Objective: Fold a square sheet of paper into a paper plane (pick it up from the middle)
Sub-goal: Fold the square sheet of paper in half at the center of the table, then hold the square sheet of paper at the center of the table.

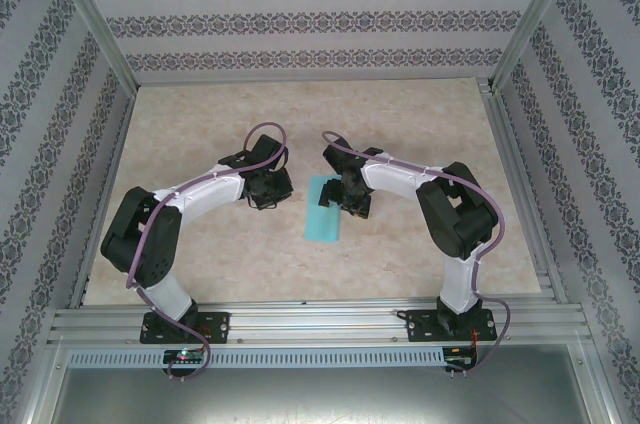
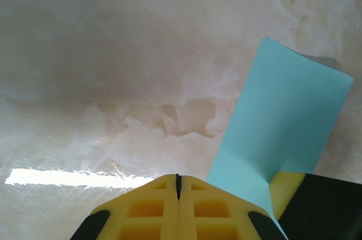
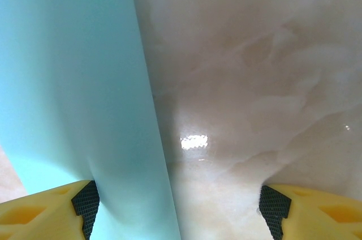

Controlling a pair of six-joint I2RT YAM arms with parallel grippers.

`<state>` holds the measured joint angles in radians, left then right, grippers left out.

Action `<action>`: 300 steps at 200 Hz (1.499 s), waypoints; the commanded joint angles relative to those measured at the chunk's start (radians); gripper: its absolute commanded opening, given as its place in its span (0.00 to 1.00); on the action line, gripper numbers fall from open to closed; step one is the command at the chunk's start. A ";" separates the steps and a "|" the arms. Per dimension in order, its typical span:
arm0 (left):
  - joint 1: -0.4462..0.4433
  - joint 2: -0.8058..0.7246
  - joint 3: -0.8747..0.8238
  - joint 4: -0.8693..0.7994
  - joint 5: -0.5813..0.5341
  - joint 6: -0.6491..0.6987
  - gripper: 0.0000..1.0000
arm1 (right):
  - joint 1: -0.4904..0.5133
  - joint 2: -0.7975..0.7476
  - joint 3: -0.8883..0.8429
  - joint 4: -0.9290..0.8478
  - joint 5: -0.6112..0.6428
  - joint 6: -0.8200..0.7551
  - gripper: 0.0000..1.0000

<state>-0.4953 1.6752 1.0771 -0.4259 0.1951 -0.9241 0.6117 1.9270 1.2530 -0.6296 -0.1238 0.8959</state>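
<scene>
The blue sheet of paper (image 1: 322, 210) lies near the middle of the bench (image 1: 200, 124). It is half way between the left and right edges and a little closer to the near edge. It looks long and thin, not square, so I think it is folded in half. In the left wrist view, part of it lifts a little off the bench along a crease.

The right claw (image 1: 347, 196) is over the far end of the paper. Its fingers are spread wide and it pinches nothing. In the right wrist view, one finger (image 3: 51, 209) sits on or just above the paper, and the other is out over bare bench. I think it is there to press the paper down, so the fold stays flat and the paper does not slide.

The left claw (image 1: 268, 192) is just beside the paper's left edge. I cannot tell if it touches. Its fingers (image 2: 153, 211) are pressed together with nothing between them. A closed tip like that is good for pushing or rubbing a crease.

It is not a plane yet, and many folds are left.
</scene>
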 commanded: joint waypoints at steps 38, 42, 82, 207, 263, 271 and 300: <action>0.006 0.029 0.007 0.048 0.066 0.022 0.00 | 0.008 0.112 -0.048 0.033 0.011 0.017 0.80; 0.007 0.031 0.008 0.052 0.072 0.023 0.00 | 0.008 0.113 -0.049 0.032 0.011 0.016 0.80; 0.003 0.077 0.019 0.127 0.176 0.034 0.00 | 0.011 0.114 -0.052 0.034 0.015 0.013 0.80; -0.007 0.261 0.126 0.173 0.310 0.031 0.00 | 0.011 0.119 -0.051 0.036 0.011 0.003 0.79; -0.011 0.265 0.107 0.186 0.327 0.030 0.00 | 0.011 0.122 -0.056 0.041 0.006 0.003 0.80; -0.012 0.262 0.104 0.191 0.334 0.030 0.00 | 0.011 0.122 -0.056 0.041 0.006 0.003 0.80; -0.021 0.258 0.089 0.207 0.348 0.036 0.00 | 0.011 0.123 -0.058 0.041 0.006 0.003 0.80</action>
<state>-0.4976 1.9385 1.1835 -0.2504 0.5182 -0.8967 0.6136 1.9343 1.2568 -0.6350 -0.1200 0.9031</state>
